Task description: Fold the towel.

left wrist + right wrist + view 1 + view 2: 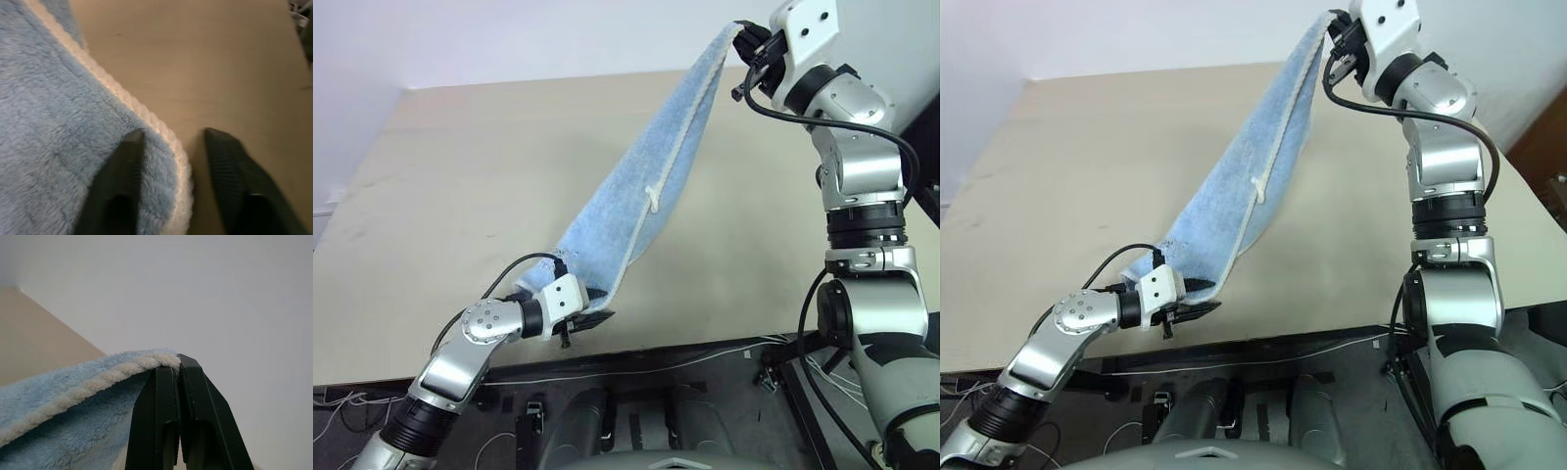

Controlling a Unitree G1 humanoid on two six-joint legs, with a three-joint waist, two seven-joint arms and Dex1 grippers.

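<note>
The light blue towel hangs stretched as a long slanted band over the beige table, its whitish stitched edge and small white loop tag facing right. High at the back right, my right gripper is shut on the towel's top corner. Down near the table's front edge, my left gripper sits at the towel's lowest corner. Its jaws stand apart, with the towel's edge between the fingers and a strip of table showing beside one of them.
The table's front edge runs just below my left gripper, with white cables and black frame parts under it. A pale wall rises behind the table. Bare tabletop lies to the left of the towel.
</note>
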